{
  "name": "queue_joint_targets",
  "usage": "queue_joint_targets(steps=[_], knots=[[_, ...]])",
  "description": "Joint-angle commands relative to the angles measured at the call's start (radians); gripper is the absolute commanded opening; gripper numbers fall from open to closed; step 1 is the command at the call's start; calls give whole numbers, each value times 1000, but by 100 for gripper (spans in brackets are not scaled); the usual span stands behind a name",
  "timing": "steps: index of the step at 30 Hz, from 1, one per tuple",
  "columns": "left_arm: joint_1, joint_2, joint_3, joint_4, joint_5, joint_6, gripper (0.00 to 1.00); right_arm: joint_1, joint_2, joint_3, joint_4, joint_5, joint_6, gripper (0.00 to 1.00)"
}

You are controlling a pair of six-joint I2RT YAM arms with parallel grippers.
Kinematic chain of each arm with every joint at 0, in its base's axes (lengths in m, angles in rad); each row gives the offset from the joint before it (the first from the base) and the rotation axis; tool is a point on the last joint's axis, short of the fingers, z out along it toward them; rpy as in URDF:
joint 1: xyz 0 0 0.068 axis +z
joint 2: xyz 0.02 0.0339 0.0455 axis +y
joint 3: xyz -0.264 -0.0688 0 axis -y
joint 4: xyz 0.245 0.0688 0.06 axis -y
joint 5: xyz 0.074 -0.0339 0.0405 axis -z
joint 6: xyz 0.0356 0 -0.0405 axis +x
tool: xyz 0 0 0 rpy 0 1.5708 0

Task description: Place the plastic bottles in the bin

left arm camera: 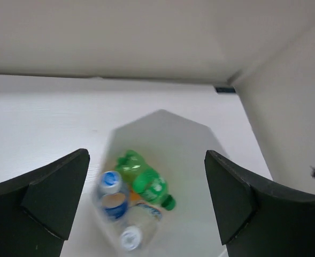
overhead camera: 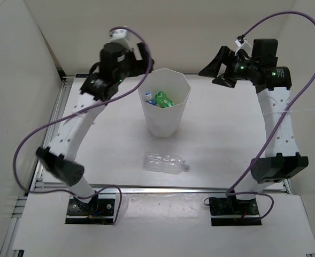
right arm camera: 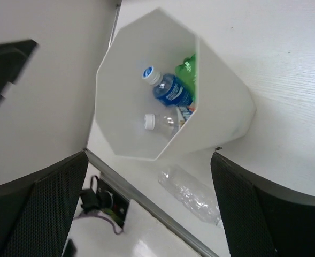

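One item, the larger clear bottle (overhead camera: 166, 163), lies on the table (overhead camera: 227, 139) at 6 o'clock of the bin (overhead camera: 165, 122); the left gripper (left arm camera: 146, 158) and right gripper (right arm camera: 149, 156) are both wide open and empty, and the right one must next descend to grasp it.

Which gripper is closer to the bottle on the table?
Right, but only just. Both hover past the bin from the clear bottle: right gripper back-right, left gripper back-left and slightly farther.

light: bright, even | shadows: soft | blur: left wrist view smeared
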Motion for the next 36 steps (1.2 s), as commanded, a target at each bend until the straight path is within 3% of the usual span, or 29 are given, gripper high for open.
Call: queue_joint_targets(steps=[1,5,6,7,8,11,14,19,23,30,36], knots=[[87,-248,-160,22,-240,18,100,115,-119,2,-36,104,-155,99],[169,-469,-475,-4,-349,-60,100,399,-143,29,-122,357,-310,99],[205,-497,-526,-38,-349,-80,100,569,-163,19,-140,467,-379,99],[220,-518,-615,-53,-349,-96,100,646,-175,-76,-141,641,-402,99],[235,-552,-657,-72,-349,-126,100,713,-186,-128,-162,705,-418,99],[285,-575,-761,-168,-339,-154,100,949,-198,-309,-185,836,-418,99],[285,-609,-821,-224,-358,-154,100,1055,-219,-415,-132,875,-467,99],[297,-676,-870,-254,-345,-176,100,1137,-243,-670,52,916,-574,99],[297,-721,-910,-254,-312,-148,100,1137,-128,-716,86,916,-584,99],[297,-787,-967,-277,-268,-107,100,1137,-71,-850,336,902,-637,99],[297,-825,-985,-319,-207,-107,100,1105,12,-871,428,835,-648,98]])
